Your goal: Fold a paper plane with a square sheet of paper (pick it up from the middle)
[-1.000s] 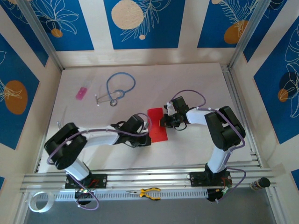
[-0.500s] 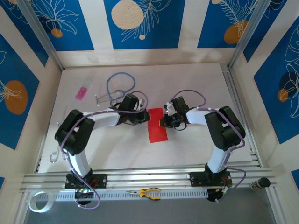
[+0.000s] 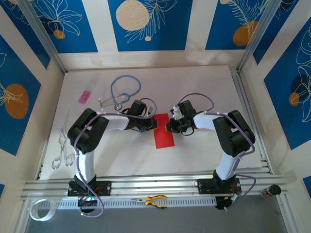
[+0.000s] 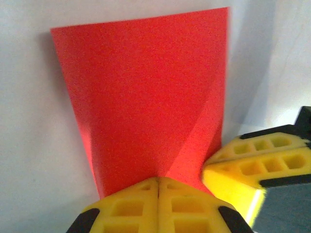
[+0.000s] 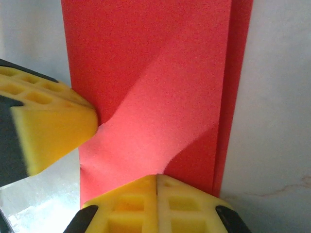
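Observation:
The red sheet of paper lies on the white table folded into a narrow upright strip, not the shape of a paper plane. In the left wrist view the paper shows a diagonal edge of light and shadow. My left gripper is shut, its tips resting on the strip's left edge near the far end. My right gripper is shut too, its tips on the strip's right edge, opposite the left one. Each wrist view shows the other gripper's yellow fingers touching the paper.
A blue stethoscope and a small pink item lie at the back left. Scissors lie by the left edge. Yellow-handled pliers and a tape roll sit on the front rail.
My left arm has swung from the strip's near left side up to its far left edge, uncovering the scissors. The right arm and the paper have stayed put.

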Controlling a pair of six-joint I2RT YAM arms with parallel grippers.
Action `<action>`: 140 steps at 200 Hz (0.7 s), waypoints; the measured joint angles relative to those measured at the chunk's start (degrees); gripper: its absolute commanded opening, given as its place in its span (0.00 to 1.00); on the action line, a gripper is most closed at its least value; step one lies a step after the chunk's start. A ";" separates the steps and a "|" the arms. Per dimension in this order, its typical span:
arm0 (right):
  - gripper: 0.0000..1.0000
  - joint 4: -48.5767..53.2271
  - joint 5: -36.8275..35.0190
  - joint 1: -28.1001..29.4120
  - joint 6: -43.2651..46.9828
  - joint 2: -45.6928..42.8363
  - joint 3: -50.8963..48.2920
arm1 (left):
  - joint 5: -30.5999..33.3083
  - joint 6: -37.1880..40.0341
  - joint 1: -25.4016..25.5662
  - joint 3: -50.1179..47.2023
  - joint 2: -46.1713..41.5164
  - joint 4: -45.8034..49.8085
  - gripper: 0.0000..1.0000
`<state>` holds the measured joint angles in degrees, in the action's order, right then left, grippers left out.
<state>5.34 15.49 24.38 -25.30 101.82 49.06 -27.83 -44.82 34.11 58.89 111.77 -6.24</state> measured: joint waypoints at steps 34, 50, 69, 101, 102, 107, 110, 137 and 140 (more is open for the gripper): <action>0.00 0.02 -0.02 0.04 0.00 0.00 0.00 | 0.20 0.44 -0.09 0.63 0.55 0.74 0.04; 0.00 0.00 -0.02 0.04 0.00 0.00 0.00 | 0.22 0.52 -0.11 1.03 0.55 1.46 0.04; 0.00 0.00 -0.02 0.04 -0.02 0.00 0.00 | 0.44 1.38 -0.22 2.45 0.57 4.11 0.06; 0.00 0.00 -0.02 0.04 -0.02 0.00 0.00 | 0.15 2.71 -1.20 7.13 0.61 8.70 0.07; 0.00 0.00 -0.02 0.04 0.00 0.00 0.00 | 0.15 2.82 -1.22 7.28 0.61 8.81 0.07; 0.00 0.00 -0.02 0.04 -0.02 0.00 0.00 | -0.20 2.99 -1.42 8.33 0.83 9.27 0.07; 0.00 0.00 -0.02 0.04 0.00 0.00 0.00 | -0.28 3.13 -1.53 8.94 0.98 9.42 0.07; 0.00 0.00 -0.02 0.04 0.00 0.00 0.00 | -1.07 3.41 -1.97 12.66 3.08 9.97 0.07; 0.00 0.00 -0.02 0.04 0.00 0.00 0.00 | -1.11 3.39 -1.99 12.83 3.39 10.10 0.07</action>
<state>5.34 15.46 24.43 -25.30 101.82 49.06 -28.95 -41.43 32.12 71.72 115.15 3.86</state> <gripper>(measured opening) 0.056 0.074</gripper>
